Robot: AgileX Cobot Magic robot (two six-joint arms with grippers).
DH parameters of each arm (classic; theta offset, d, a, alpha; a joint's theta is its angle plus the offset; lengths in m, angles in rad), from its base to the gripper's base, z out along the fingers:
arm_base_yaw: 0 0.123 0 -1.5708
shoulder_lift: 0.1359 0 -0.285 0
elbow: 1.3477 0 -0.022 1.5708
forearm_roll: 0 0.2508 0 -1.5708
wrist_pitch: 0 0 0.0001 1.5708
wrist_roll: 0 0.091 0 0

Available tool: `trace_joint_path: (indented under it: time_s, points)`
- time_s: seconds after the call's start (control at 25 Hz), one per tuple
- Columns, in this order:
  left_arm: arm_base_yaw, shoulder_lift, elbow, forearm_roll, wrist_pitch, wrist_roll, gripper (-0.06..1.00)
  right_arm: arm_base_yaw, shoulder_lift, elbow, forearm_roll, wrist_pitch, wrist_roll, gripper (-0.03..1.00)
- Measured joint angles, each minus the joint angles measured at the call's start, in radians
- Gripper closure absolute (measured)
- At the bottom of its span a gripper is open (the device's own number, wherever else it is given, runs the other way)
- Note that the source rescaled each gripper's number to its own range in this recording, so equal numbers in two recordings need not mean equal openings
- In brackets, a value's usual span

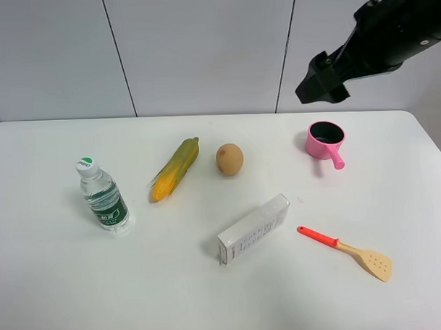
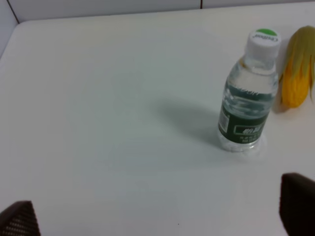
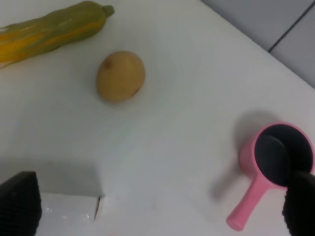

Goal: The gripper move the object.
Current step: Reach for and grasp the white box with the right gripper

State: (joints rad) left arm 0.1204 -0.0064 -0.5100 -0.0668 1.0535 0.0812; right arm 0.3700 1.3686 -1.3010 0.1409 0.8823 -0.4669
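Exterior high view cuts off most of the right arm at the upper right corner of the frame. Only its black tip shows, sitting just above the pink pot (image 1: 326, 141) in the picture, and from there its jaws are hard to read. The right wrist view is clearer: the right gripper (image 3: 160, 204) shows two dark fingertips at the bottom corners, spread wide with nothing between them. The left gripper (image 2: 157, 216) appears only in its own wrist view, likewise as two dark tips far apart at the bottom corners, holding nothing.

The carton (image 1: 253, 229) lies flat and slanted just below the centre of the frame, touching nothing. In the right wrist view only one end of it shows at the lower left, cut by the edge. Bare table (image 1: 58, 294) surrounds it, with the spatula (image 1: 345, 245) near on its right and the brown oval thing (image 1: 230, 159) and corn cob (image 1: 176, 169) above it.

The pot's inside is dark, and whether it holds anything cannot be told. The water bottle (image 1: 103, 196) stands upright at the left, capped, with clear liquid inside.
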Motion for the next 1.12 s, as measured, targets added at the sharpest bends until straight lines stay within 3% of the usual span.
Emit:
trace_joint_path:
  time_s: [0.24, 0.56, 0.84, 1.12]
  points:
    - [0.0, 0.0, 0.0, 0.0, 0.0, 0.0, -0.06, 0.079, 0.112, 0.0, 0.024, -0.078, -0.169, -0.03]
    - [0.0, 0.0, 0.0, 0.0, 0.0, 0.0, -0.06, 0.172, 0.281, 0.0, 0.023, -0.044, -0.354, -0.03]
    - [0.0, 0.0, 0.0, 0.0, 0.0, 0.0, -0.06, 0.242, 0.323, 0.0, 0.01, -0.007, -0.433, -0.03]
    - [0.0, 0.0, 0.0, 0.0, 0.0, 0.0, -0.06, 0.319, 0.365, -0.002, -0.097, 0.048, -0.437, -0.03]
